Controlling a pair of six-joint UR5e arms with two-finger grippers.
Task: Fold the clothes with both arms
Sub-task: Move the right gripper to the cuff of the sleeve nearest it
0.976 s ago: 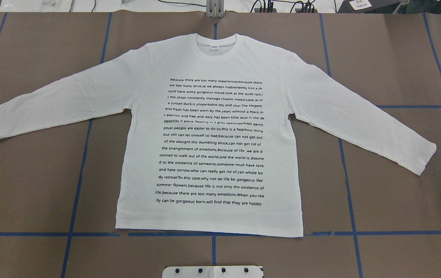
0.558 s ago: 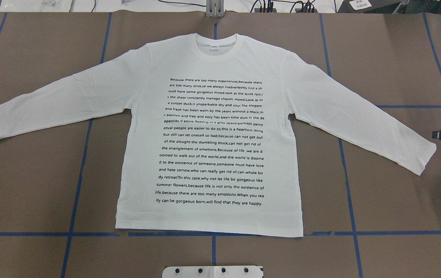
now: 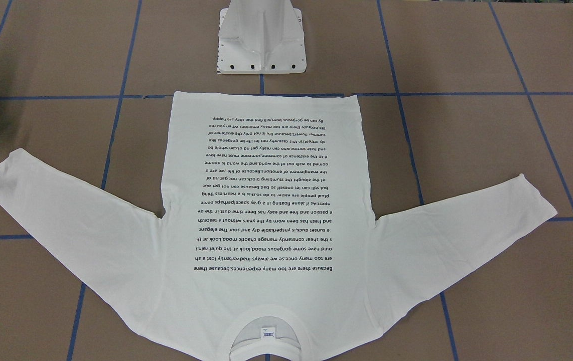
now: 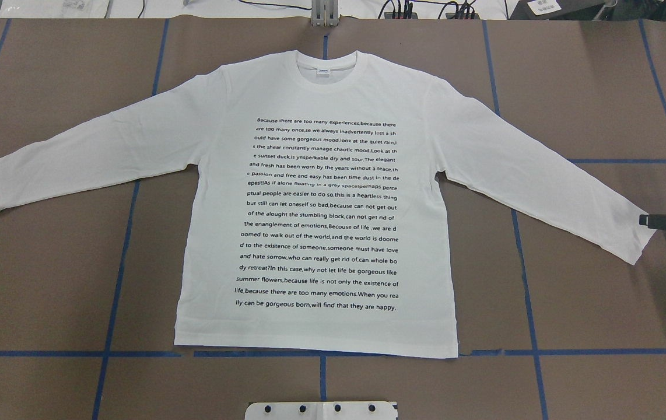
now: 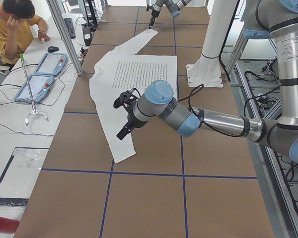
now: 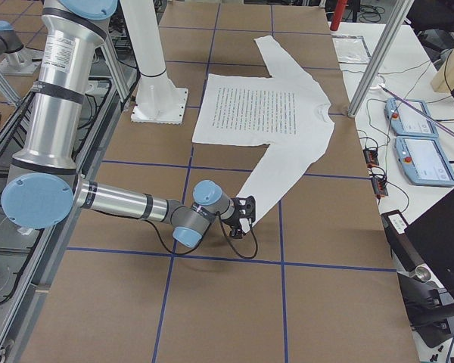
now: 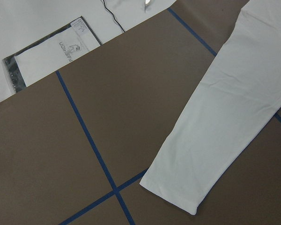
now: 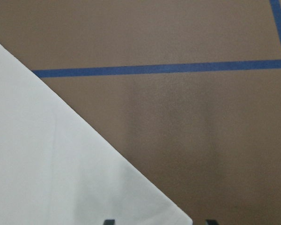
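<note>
Right pincer point(image 4: 645, 220) stands open at the cuff point(image 4: 641, 240) of the flat-spread white long-sleeved cotton T-shirt point(image 4: 210, 175), evidently to grasp it; left pincer point(image 5: 123, 133), wide open.

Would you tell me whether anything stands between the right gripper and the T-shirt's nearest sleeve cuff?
Nothing visible does. The right gripper sits at the edge of the cuff of the T-shirt. In the wrist view its jaws are open with the cuff's corner between them. Only bare brown table lies around it.
</note>
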